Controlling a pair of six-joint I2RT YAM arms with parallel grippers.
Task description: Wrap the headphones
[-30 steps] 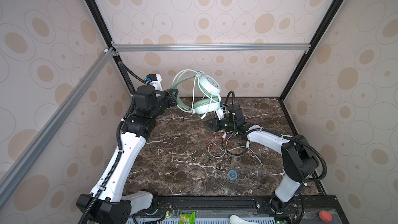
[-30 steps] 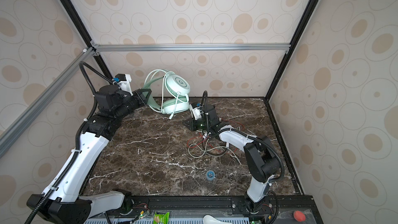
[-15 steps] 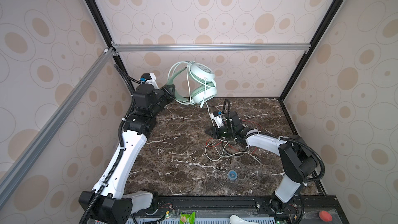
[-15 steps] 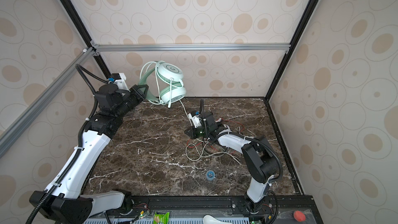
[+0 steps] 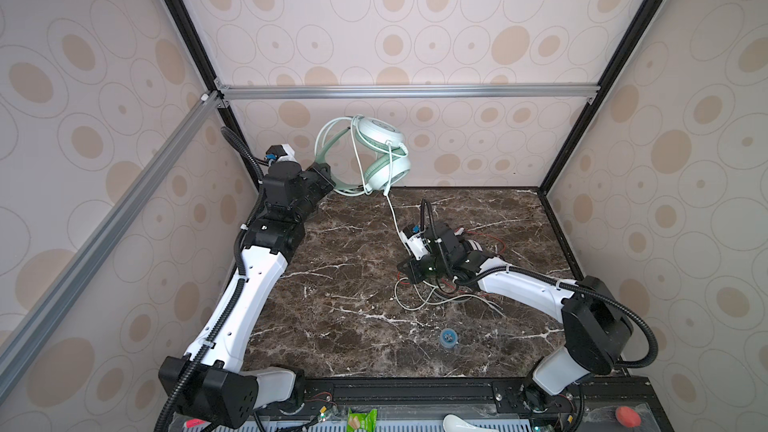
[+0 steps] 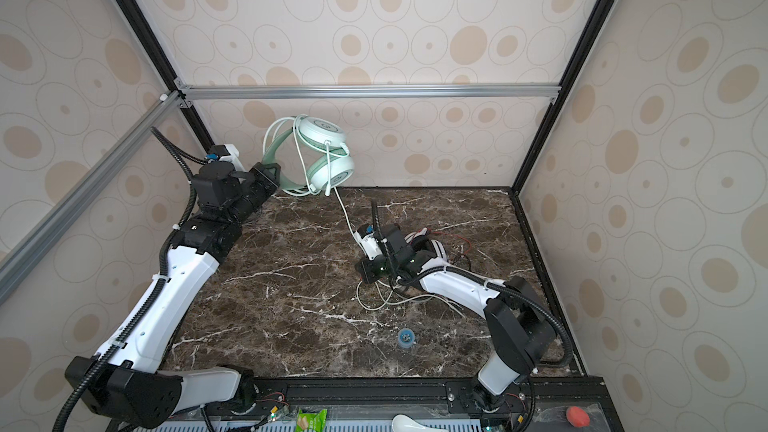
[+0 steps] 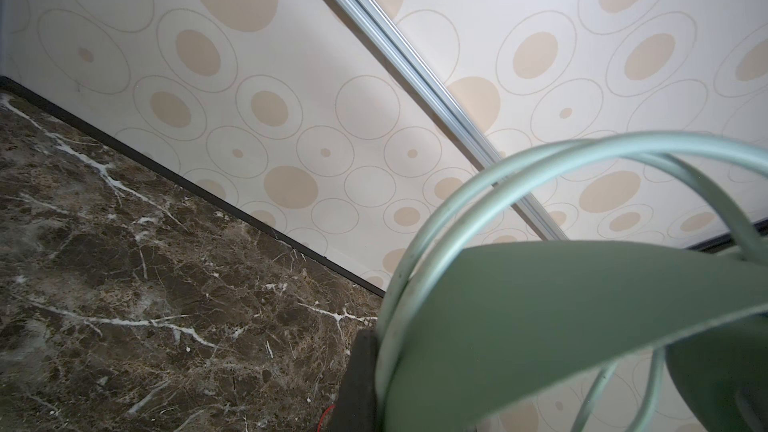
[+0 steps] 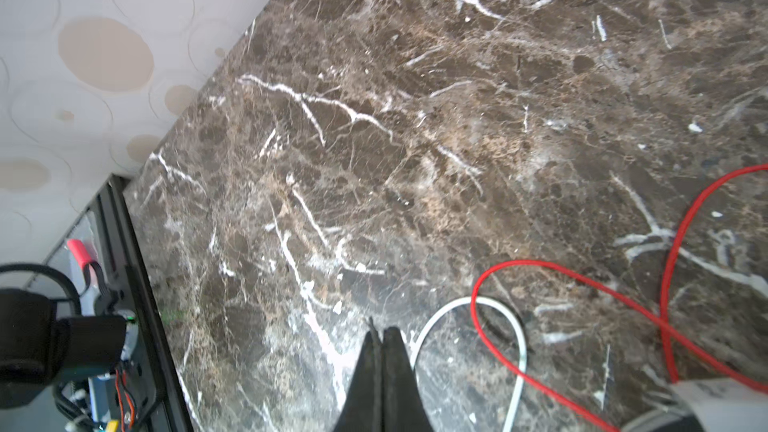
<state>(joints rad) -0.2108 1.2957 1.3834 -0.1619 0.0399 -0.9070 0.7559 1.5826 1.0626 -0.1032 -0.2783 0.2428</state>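
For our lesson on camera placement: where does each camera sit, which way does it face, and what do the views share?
Both top views: high at the front, facing down toward the back wall; left arm, right arm, left tool holding the mint headphones.
Left wrist: on the left arm, facing the back wall over the marble table; one finger beside the mint band.
Right wrist: on the right arm, facing down at the table; shut right tool, red cord.
Shared: top and left wrist views both show the mint headphones.

We see the left gripper (image 6: pixel 274 178) holding the mint headphones (image 6: pixel 328 153) aloft by the headband (image 6: pixel 272 150). Their cord (image 6: pixel 345 218) drops to the right arm (image 6: pixel 451 283), just beside the white-and-black headset (image 6: pixel 437 248).
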